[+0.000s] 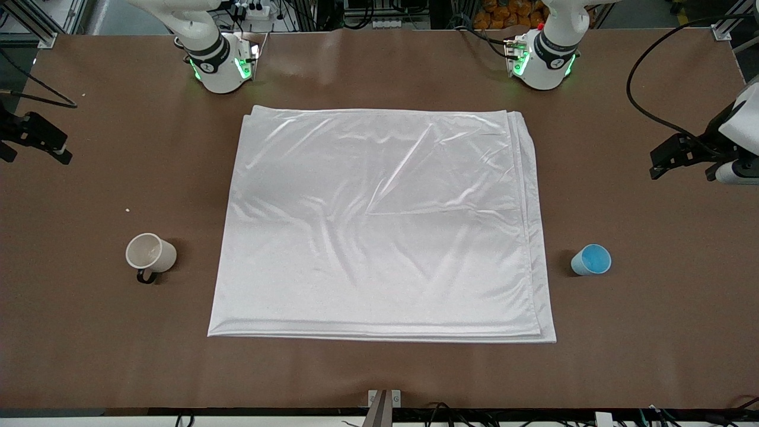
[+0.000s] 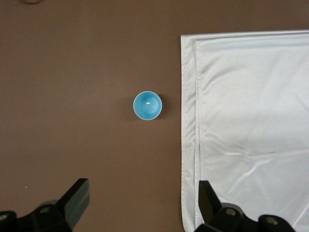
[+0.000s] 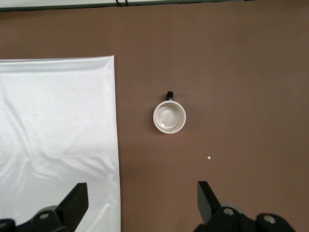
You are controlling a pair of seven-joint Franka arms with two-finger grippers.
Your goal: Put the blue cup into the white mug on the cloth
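cloth [image 1: 379,225]: white satin-like sheet, folded in layers, lightly wrinkled, flat on the middle of the brown table [image 1: 652,332]; layered edges show along the side toward the left arm's end
white mug [image 1: 150,254]: upright on bare table, off the cloth, toward the right arm's end; cream inside, nothing in it; black loop handle points toward the front camera
blue cup [image 1: 591,260]: upright on bare table, off the cloth, toward the left arm's end; near the cloth's edge but not touching; nothing in it (brighter blue inside than out)
cup vs mug: well apart, the cloth between them, about equally near the front camera
left gripper [image 2: 144,200]: up in the air over bare table by the cloth's edge, fingers spread wide, holding nothing; the blue cup [image 2: 147,106] sits below, clear of both fingertips; cloth [image 2: 251,125] fills one side of the left wrist view
right gripper [image 3: 142,200]: up over the table at the cloth's edge, fingers spread wide, holding nothing; the white mug [image 3: 169,117] sits below, clear of the fingers; cloth [image 3: 53,130] in view beside it
crumb [image 3: 208,157]: small white speck on the table near the mug
arms: both held high at their own ends of the table, neither touching anything
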